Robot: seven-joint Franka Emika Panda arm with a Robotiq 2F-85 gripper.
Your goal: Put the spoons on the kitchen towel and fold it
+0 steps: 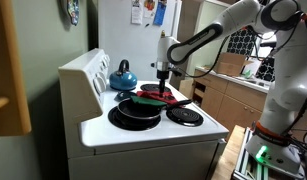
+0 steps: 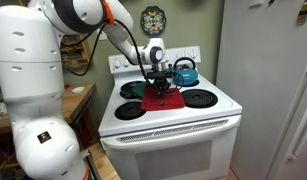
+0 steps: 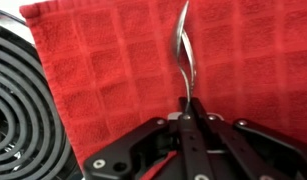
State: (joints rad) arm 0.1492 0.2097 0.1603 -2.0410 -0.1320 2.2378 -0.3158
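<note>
**Jaws pinched on a spoon above the red towel**

The wrist view gives the close detail. The black Robotiq gripper [image 3: 190,108] has its jaws drawn together on the handle of a long, slim spoon [image 3: 183,50]. The spoon runs straight away from the fingertips across a red, waffle-textured kitchen towel [image 3: 103,70]. Here it looks pale and glossy, so its true colour is hard to tell. Whether its bowl end touches the cloth cannot be told either. The towel's edge lies just beside a black coiled burner [image 3: 23,110].

Both exterior views show what the wrist camera leaves out. The gripper [image 1: 165,76] [image 2: 159,84] points straight down over the middle of the white stove tabletop [image 1: 143,135] [image 2: 173,125]. It hangs directly above the kitchen towel [image 1: 171,101] [image 2: 158,100], which is spread between the burners. At this range the held spoon is too small to pick out.

An exterior view alone shows a flat green cloth [image 1: 148,91]. It lies at the towel's edge, next to a black round pan [image 1: 133,112] on a back burner.

A glossy blue kettle [image 1: 121,75] [image 2: 185,70] stands at the back of the tabletop. From the front it appears just beside the gripper. From the other angle it stands clearly apart from the gripper.
</note>
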